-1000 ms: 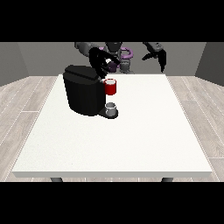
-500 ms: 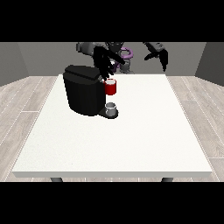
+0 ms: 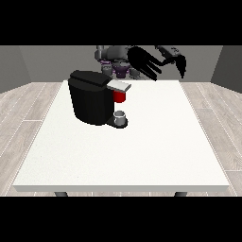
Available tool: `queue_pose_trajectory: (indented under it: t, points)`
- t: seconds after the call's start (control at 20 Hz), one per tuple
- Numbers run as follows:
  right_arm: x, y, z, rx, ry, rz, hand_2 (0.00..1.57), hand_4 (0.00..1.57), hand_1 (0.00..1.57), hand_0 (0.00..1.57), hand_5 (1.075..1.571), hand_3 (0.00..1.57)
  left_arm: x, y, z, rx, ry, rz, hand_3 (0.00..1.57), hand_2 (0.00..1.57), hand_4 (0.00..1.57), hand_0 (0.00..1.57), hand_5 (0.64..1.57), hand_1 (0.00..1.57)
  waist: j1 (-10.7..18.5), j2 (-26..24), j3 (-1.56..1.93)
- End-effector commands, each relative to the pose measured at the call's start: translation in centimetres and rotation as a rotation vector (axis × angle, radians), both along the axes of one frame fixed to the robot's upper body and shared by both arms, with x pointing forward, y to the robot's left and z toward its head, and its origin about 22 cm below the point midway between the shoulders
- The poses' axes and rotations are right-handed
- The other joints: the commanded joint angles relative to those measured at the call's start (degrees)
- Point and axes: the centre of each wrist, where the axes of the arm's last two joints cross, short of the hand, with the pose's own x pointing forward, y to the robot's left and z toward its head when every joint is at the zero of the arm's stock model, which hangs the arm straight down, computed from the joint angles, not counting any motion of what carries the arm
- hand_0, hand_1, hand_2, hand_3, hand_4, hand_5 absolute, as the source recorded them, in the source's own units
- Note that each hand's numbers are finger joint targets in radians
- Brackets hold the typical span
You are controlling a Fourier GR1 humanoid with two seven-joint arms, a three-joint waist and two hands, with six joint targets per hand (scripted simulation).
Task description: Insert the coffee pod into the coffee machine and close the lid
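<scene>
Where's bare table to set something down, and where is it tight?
Free: the whole near half of the table in front of the coffee machine, and the stretch right of it to the right edge. Tight: the far edge, where both hands hang, and around the grey thing at the machine's base.

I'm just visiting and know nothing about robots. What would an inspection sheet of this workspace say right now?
Surface: white table, flat.
Job's things: black coffee machine left of centre; red thing at the machine under its grey lid; grey thing on its base, cannot tell if it is the pod.
Clutter: nothing seen.
Robot hands: one robot hand raised near the view's middle, fingers spread; the robot hand at the view's right unclear.
Cables: nothing seen.
Surroundings: wood floor, grey walls.
</scene>
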Motion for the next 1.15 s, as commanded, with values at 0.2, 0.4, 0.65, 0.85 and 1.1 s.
queue_pose_trajectory:
  t: [0.2,0.4,0.65,0.85,1.1]
  points:
    - [0.6,5.6,2.1,0.015,-0.193,0.199,0.0,0.0,0.0,0.0,1.571,0.0,0.9,0.0,2.5,0.007,-0.039,-0.014,0.0,0.0,0.22,0.0,1.571,0.0,2.1,4.1,-1.39]
    - [1.6,5.0,2.5,0.028,-0.197,0.235,0.0,0.1,0.0,0.0,1.571,0.0,0.8,1.2,2.9,-0.009,-0.027,0.013,0.0,0.0,0.33,0.0,1.571,0.0,0.9,4.5,-1.38]
    - [2.3,6.8,1.1,0.035,-0.206,0.274,0.0,0.0,0.0,0.0,1.571,0.0,-0.8,0.0,0.4,-0.022,-0.011,0.008,0.0,0.0,0.35,0.0,1.571,0.0,0.4,2.5,-1.39]
    - [1.0,11.0,-3.5,0.053,-0.247,0.439,0.0,0.17,0.0,0.0,1.571,0.0,0.4,5.1,0.9,-0.031,0.043,0.074,0.0,0.0,0.33,0.0,1.571,0.0,-5.4,-0.9,-1.37]
    - [-0.3,13.4,-10.6,0.101,-0.146,0.535,0.0,0.26,0.0,0.0,1.571,0.0,-2.1,6.0,-3.7,-0.038,0.152,0.134,0.0,0.0,0.27,0.0,1.571,0.0,-10.9,-7.7,-1.37]
